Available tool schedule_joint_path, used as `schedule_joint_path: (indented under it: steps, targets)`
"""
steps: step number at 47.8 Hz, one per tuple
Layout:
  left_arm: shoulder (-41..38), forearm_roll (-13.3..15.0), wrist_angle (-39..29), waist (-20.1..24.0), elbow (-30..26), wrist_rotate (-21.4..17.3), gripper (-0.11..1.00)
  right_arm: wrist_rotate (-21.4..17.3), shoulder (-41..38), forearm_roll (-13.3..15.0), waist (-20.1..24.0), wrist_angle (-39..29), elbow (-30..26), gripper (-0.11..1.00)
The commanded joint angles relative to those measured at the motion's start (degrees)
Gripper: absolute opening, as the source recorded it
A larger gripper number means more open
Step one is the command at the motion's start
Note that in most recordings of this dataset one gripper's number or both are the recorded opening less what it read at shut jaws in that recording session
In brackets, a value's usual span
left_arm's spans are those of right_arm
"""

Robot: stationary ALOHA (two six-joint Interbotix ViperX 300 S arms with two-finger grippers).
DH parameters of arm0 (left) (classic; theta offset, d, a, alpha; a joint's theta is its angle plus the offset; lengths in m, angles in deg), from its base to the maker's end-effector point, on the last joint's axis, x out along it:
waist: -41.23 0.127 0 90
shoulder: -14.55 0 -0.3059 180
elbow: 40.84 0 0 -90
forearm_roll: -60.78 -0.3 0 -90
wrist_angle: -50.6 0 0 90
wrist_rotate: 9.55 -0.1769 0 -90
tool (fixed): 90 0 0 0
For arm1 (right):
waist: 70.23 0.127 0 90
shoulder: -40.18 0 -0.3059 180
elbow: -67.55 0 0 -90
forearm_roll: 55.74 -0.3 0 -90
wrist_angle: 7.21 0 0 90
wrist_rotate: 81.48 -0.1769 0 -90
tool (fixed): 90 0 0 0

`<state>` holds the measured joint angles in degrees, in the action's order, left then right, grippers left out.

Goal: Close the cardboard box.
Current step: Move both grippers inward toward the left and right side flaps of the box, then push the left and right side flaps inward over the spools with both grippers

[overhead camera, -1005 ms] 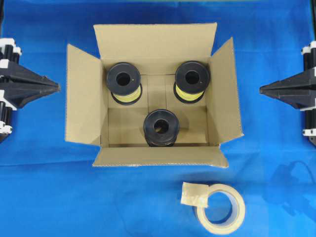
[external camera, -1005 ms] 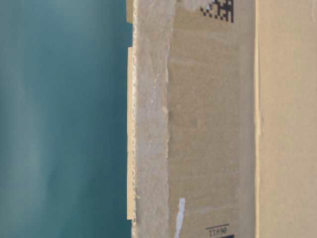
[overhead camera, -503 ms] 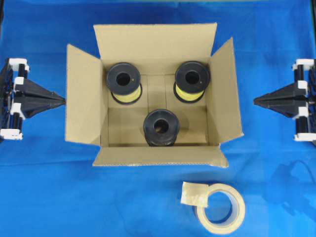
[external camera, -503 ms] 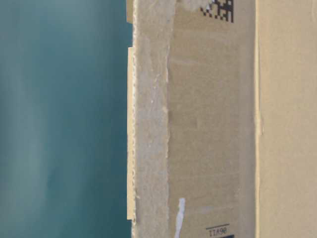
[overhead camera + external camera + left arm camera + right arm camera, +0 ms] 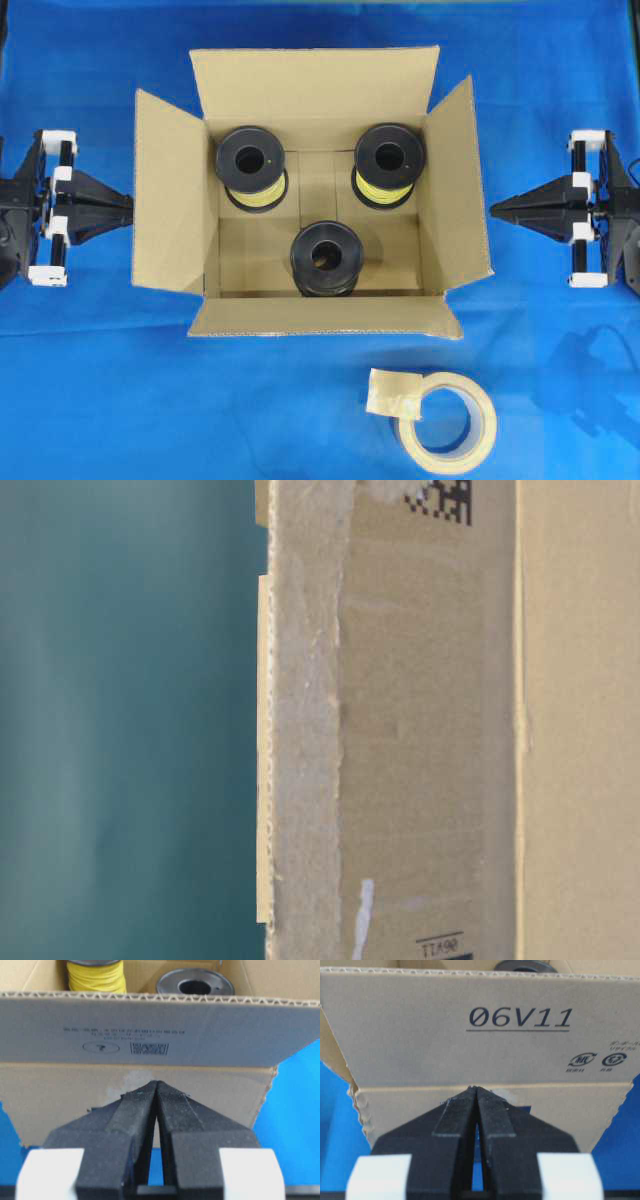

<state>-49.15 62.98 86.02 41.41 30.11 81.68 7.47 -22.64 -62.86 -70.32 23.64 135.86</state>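
Observation:
The cardboard box [image 5: 170,200] stands open in the middle of the blue cloth, all its flaps folded outward. Inside stand three black spools [image 5: 324,258], two wound with yellow cord. My left gripper [image 5: 128,204] is shut and empty, its tip just left of the box's left flap [image 5: 160,1030]. My right gripper [image 5: 494,208] is shut and empty, its tip just right of the right flap, which bears the "06V11" print [image 5: 520,1018]. The table-level view shows only the box's wall [image 5: 430,730] close up, with torn tape and a square code.
A beige tape roll [image 5: 447,422] with a loose end lies on the blue cloth [image 5: 100,400] in front of the box, toward the right. The cloth covers the whole table.
Both grippers have moved down beside the box's side flaps. The box, spools and tape roll have not moved.

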Motion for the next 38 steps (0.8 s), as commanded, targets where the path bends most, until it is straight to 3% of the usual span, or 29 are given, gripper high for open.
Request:
schedule_joint_path:
  steps: [1,11,26,38]
  targets:
    - [-1.1,0.1,1.4,-0.2,-2.4,0.0,0.00,-0.1,-0.8,-0.3,0.0,0.8,-2.0,0.00]
    - [-6.5,0.1,2.2,-0.2,-7.3,-0.3,0.00,-0.1,-6.2,-0.3,0.0,1.1,-6.5,0.00]
    - [-17.8,0.2,3.9,0.3,-16.5,-0.8,0.00,0.1,-19.2,-0.2,0.0,1.2,-17.5,0.00]
    - [-24.5,0.2,-0.2,1.6,-23.8,-0.6,0.00,0.2,-24.7,-0.2,0.0,1.0,-22.3,0.00]
